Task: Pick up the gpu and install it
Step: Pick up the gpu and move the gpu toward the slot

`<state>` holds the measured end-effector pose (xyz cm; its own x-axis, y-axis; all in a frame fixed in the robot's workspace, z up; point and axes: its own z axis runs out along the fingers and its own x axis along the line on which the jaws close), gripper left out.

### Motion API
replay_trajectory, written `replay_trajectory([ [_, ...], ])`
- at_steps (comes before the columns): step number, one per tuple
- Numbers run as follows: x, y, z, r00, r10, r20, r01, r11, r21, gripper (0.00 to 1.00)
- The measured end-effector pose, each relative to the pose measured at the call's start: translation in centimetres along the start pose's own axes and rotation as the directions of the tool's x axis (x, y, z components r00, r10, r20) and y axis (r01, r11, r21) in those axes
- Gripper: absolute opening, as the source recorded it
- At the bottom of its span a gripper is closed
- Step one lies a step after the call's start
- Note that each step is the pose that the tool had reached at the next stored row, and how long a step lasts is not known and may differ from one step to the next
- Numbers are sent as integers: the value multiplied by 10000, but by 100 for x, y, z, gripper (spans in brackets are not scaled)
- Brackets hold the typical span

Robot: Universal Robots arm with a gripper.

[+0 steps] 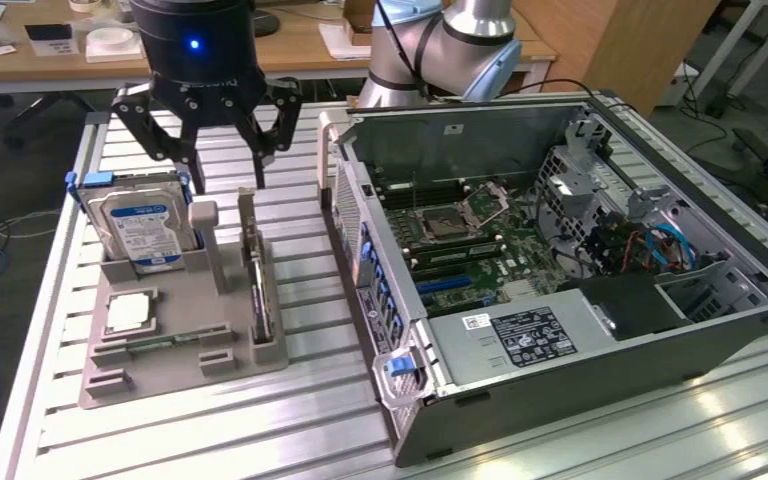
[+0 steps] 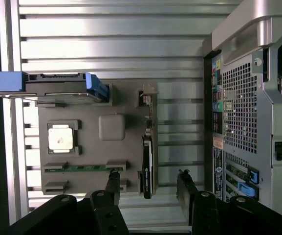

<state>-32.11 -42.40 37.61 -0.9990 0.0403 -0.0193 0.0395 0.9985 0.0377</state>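
- Wide-open, empty pincer [image 1: 224, 180] poised above the far end of a grey holder [image 1: 184, 370] on a slatted metal tabletop [image 1: 291, 430].
- Gpu [image 1: 261, 285] standing on its edge in a holder slot, on the side nearest the open computer case [image 1: 558, 250].
- In the wrist view, gpu lined up with the gap between the dark fingers [image 2: 112, 188], untouched.
- Hard drive [image 1: 144, 225] with blue-white label upright on the holder's other side; square silver CPU chip [image 1: 131, 312] flat just beside it.

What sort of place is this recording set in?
Likely a robotics lab bench for PC assembly: an open computer case on a slotted aluminium table, a grey fixture holding a hard drive and the gpu, and wooden desks behind.
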Motion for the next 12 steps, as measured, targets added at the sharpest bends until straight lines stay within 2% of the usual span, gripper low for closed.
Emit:
replay_trajectory([
  [12, 0, -23, 33, 10000, -1, 0, 1, 10000, 0, 59],
])
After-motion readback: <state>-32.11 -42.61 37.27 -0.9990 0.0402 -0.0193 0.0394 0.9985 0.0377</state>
